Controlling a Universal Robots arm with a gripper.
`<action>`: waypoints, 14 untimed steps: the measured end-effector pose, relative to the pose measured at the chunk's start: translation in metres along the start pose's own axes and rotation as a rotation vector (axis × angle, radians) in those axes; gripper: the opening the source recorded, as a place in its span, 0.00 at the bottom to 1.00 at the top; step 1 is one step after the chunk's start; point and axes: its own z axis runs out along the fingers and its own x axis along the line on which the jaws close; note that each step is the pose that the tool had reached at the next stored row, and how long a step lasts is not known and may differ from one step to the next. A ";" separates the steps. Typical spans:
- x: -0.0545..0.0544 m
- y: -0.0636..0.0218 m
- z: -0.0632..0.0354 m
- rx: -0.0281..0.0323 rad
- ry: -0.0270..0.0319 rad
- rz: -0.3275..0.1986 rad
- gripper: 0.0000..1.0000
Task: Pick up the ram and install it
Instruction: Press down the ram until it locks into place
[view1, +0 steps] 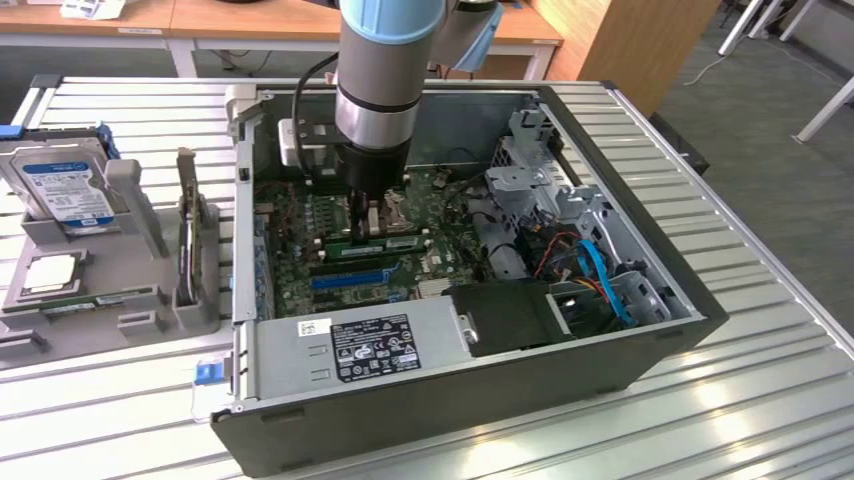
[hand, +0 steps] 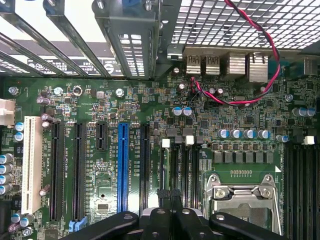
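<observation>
- Several spare parts sit in a grey fixture (view1: 134, 320) at the exterior view's left: a blue-labelled drive (view1: 60, 190) standing at the back, a square chip (view1: 47, 272) lying flat in front of it, and a dark card (view1: 187, 235) upright on edge nearest the case.
- Just beside the fixture, an open case (view1: 467, 400) lies on its side on a slatted metal table (view1: 747, 400), with the board facing up.
- Reaching down from above, the arm (view1: 387, 60) goes into the case and blocks the middle of the board and part of the back wall.
- The gripper (view1: 367, 228) has its jaws drawn fully together, low over the board.
- The ram (view1: 400, 243) shows as a green strip running crosswise right under the fingertips. I can't tell whether it is pinched or only touched, or whether it is seated.
- A silver power supply (view1: 360, 345) with a black label lies along the case's near edge, close to the ram.
- Further right, a grey metal cage (view1: 534, 190) and a blue cable (view1: 607, 280) crowd that end.
- In the wrist view, the gripper (hand: 167, 212) has its black fingers pressed together over the black memory slots (hand: 182, 170). These lie between a blue slot (hand: 123, 165) and the empty socket (hand: 240, 195), and the fingers cover their near ends.
- A red-and-black wire (hand: 260, 60) loops over the board's far edge.
</observation>
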 end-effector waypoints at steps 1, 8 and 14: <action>0.000 0.0000 0.0000 0.0000 0.0000 0.000 0.10; 0.000 0.0000 0.0007 0.0000 0.0001 0.000 0.10; 0.000 0.0000 -0.0030 0.0003 0.0000 0.000 0.10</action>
